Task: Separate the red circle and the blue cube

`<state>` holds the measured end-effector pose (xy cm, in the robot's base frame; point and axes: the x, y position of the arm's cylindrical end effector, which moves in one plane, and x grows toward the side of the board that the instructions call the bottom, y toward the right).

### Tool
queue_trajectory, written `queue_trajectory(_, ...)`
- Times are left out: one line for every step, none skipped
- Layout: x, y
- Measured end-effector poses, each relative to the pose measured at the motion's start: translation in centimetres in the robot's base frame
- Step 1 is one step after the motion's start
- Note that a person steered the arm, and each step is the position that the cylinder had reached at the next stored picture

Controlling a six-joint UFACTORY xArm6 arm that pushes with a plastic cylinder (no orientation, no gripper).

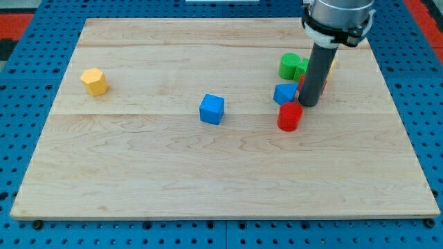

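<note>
My tip [309,104], bare rod end holding nothing, sits touching or just beside the small blue block [284,93] on its view-right, with the red cylinder block [289,117] just below-left of the tip. Those two blocks look touching, hard to tell. A second blue cube [212,109] lies well left on the pale wooden board [208,180]. Open board below the red one.

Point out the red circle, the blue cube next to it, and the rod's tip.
red circle [289,117]: camera view, its front side.
blue cube [284,93]: camera view, its front face.
my tip [309,104]: camera view, rod's very end, right of both.
</note>
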<state>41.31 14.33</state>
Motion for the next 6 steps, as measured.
queue_trajectory(1.6,0.1)
queue_trajectory(3.3,0.1)
queue_trajectory(1.7,-2.7)
queue_trajectory(-0.8,-3.5)
queue_trajectory(2.7,-3.5)
queue_trajectory(6.5,-2.8)
